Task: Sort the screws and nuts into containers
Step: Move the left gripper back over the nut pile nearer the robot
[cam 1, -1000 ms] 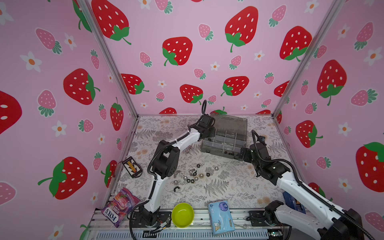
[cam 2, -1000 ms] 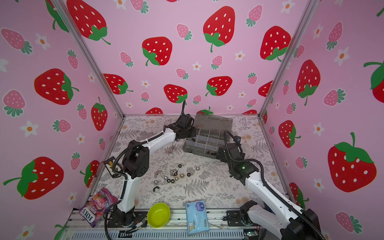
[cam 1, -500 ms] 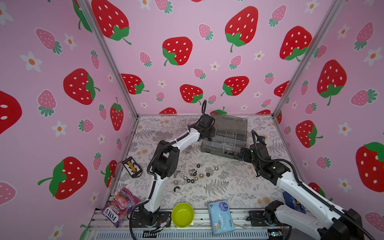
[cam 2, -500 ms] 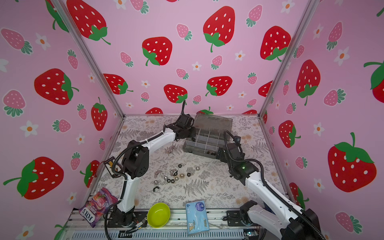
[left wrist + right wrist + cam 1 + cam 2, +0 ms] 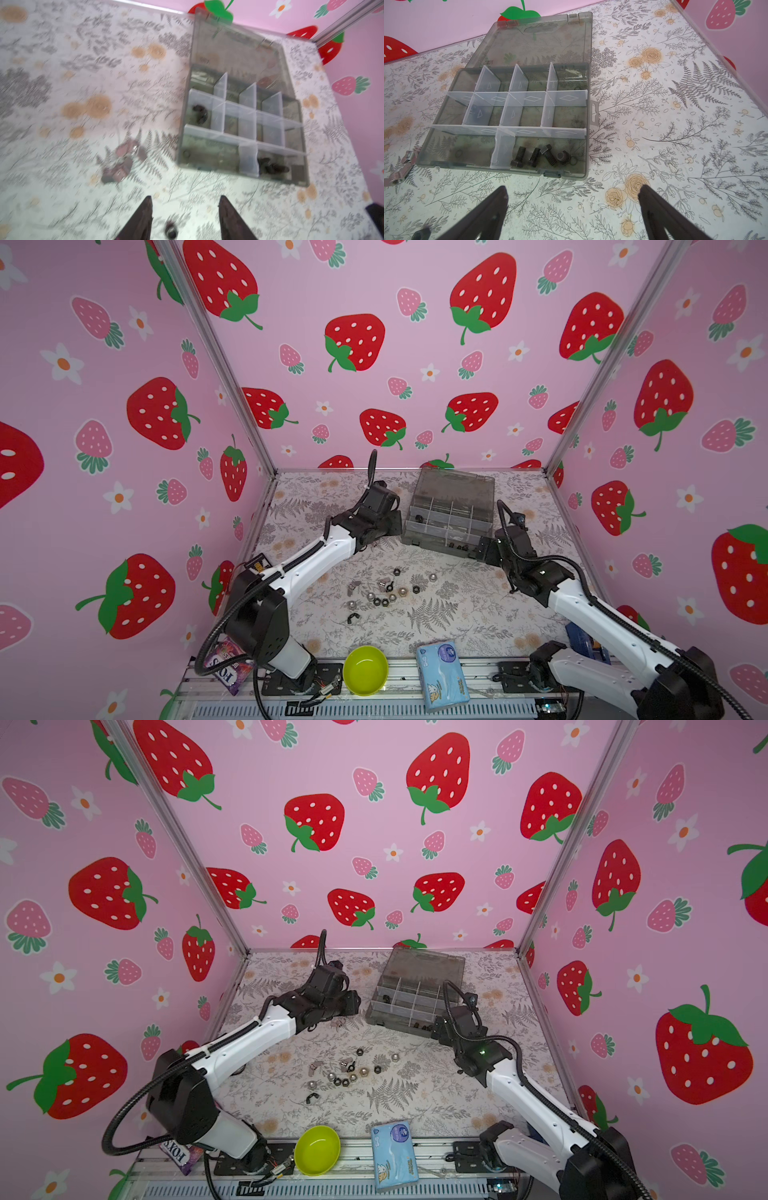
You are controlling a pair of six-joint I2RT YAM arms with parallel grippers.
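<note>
Left wrist view: left gripper (image 5: 185,197) stands unclenched, its tapered dark fingers parted around a small, blurred black nut (image 5: 171,229) that touches neither, short of the box (image 5: 207,168). Silver wing nuts (image 5: 122,164) lie just beside the box's side wall. Right gripper (image 5: 573,187) gapes wide, holding nothing, before the box's front wall. Threaded black hex-head screws (image 5: 539,158) rest in the corner compartment (image 5: 577,145) nearest it. Smoky translucent plastic, frosted dividers (image 5: 527,97), lid (image 5: 539,41) open beyond.
</note>
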